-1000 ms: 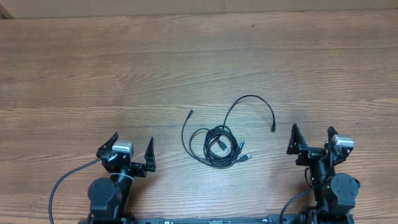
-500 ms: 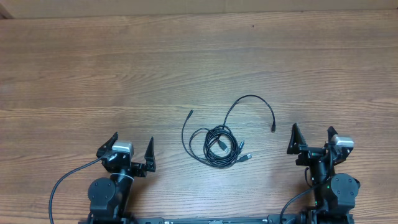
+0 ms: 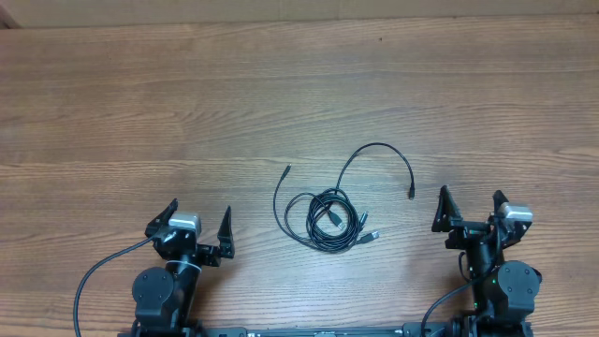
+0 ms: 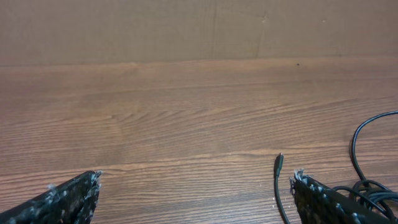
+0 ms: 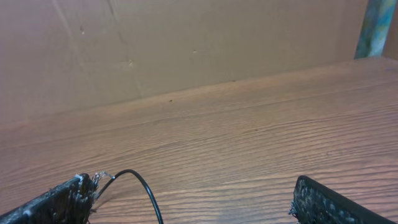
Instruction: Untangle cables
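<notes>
The cables (image 3: 329, 220) lie bunched in a coil at the middle of the wooden table, thin and black. One free end with a plug (image 3: 286, 171) curves up to the left, another loops up and right to a plug (image 3: 411, 193), and a light plug (image 3: 372, 235) pokes out at the coil's lower right. My left gripper (image 3: 198, 227) is open and empty, left of the coil. My right gripper (image 3: 465, 211) is open and empty, right of it. The left wrist view shows a plug end (image 4: 279, 163) and a cable loop (image 4: 357, 140). The right wrist view shows a cable arc (image 5: 144, 186).
The wooden table (image 3: 187, 103) stretches away behind the cables. A brown cardboard wall (image 4: 186, 28) stands along its far edge. Thick black arm cables (image 3: 89, 276) trail near the arm bases at the front edge.
</notes>
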Tool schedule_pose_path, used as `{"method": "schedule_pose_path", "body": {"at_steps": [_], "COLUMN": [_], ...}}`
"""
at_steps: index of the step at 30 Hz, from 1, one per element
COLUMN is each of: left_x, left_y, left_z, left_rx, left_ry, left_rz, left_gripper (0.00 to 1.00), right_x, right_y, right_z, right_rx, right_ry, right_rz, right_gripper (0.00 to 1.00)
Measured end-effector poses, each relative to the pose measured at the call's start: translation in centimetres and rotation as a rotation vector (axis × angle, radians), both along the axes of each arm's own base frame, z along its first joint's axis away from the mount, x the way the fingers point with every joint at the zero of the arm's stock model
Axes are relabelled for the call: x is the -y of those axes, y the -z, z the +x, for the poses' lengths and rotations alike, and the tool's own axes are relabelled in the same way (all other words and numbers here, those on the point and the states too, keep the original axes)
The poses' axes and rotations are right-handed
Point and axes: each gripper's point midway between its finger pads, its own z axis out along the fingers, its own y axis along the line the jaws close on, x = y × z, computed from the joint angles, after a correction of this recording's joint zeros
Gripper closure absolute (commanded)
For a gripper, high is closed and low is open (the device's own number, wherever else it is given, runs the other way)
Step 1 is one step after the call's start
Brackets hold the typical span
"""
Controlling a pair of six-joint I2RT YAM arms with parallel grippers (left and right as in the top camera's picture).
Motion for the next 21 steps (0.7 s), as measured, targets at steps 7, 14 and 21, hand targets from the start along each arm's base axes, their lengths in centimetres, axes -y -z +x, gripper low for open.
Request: {"method": "schedule_pose_path", "body": {"at_steps": [7,14,21], "left_x": [0.0,0.0,0.0], "left_y": [0.0,0.0,0.0], "left_z": [0.0,0.0,0.0], "left_rx": [0.0,0.0,0.0], "left_ry": [0.0,0.0,0.0], "left_rz": [0.0,0.0,0.0], "left_gripper": [0.0,0.01,0.01], "right_x": [0.8,0.7,2.4], "right_y": [-1.0,-8.7,-24.1], "right_z": [0.1,-0.7,-6.7], "right_rx": [0.04,0.333,0.661], "right_ry": [0.045,0.043,0.173], "right_rz": [-0.006,-0.022,-0.02], "right_gripper": [0.0,0.0,0.0]}}
